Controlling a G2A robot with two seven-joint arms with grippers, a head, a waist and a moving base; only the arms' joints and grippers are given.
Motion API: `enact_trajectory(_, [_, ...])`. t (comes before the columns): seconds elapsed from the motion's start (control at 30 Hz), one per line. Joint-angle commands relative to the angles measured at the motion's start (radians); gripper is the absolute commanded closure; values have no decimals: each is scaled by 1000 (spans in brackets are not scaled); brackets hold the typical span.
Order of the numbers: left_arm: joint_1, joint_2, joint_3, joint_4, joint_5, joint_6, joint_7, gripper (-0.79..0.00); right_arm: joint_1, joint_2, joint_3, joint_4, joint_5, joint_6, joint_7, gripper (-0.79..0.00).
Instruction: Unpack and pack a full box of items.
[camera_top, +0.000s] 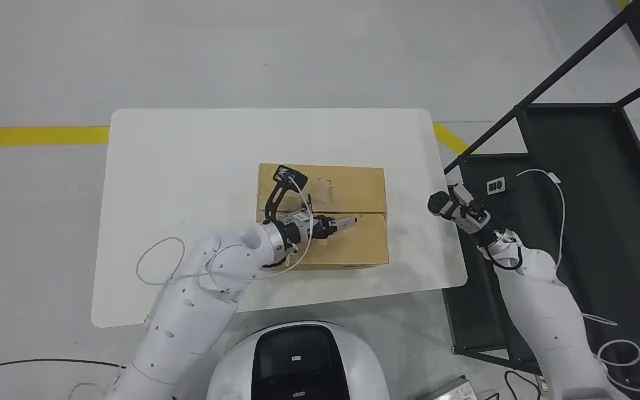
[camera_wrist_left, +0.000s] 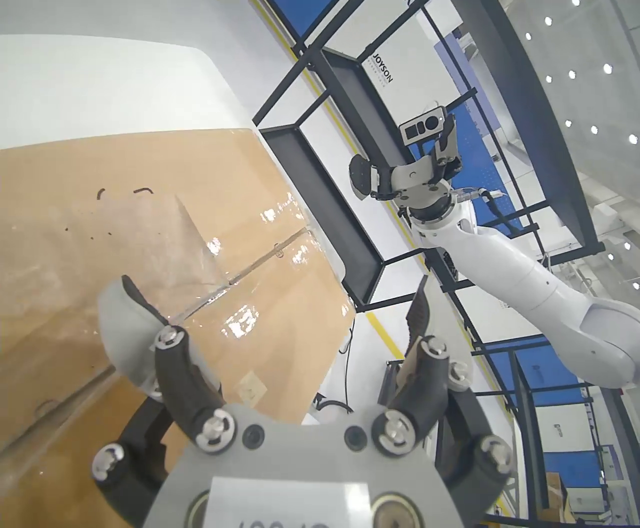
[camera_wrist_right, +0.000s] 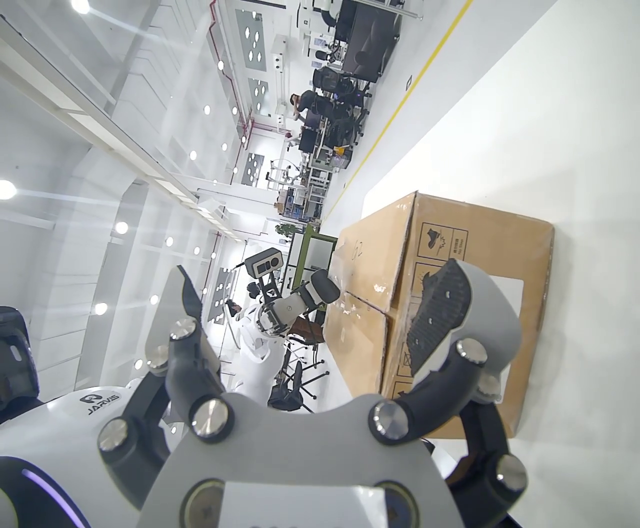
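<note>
A: While the left gripper (camera_top: 335, 226) hangs over the taped seam (camera_wrist_left: 270, 257), how are its fingers (camera_wrist_left: 127, 315)?
B: Spread apart, holding nothing, above the closed box (camera_top: 345, 185) at the middle of the white table (camera_top: 180, 180).
A: And at the box's three o'clock?
B: The right gripper (camera_top: 450, 203), fingers (camera_wrist_right: 450, 300) likewise apart and empty, off the table edge, near the black rack (camera_top: 585, 170).

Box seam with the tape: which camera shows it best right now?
Left wrist view: the seam runs close up across the box top, glossy tape plainly visible. The top view shows its line from far off, partly under the left gripper. The right wrist view shows a short, distant stretch.
</note>
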Motion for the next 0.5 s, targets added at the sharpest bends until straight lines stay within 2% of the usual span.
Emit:
enact_trajectory(0.0, [-10,-1,-2,12,-10,4,10,-785,7,-2,-5,6,-2,2,-1,-785])
enact_trajectory(0.3, [-70,-16,21,88,-44,-3,61,-785,25,-7,-14,36,-1,-2,5,-785])
enact_trajectory(0.47, [-76,-19,35,97,-48,-21,74,-785,25,-8,-10,41,1,-4,7,-785])
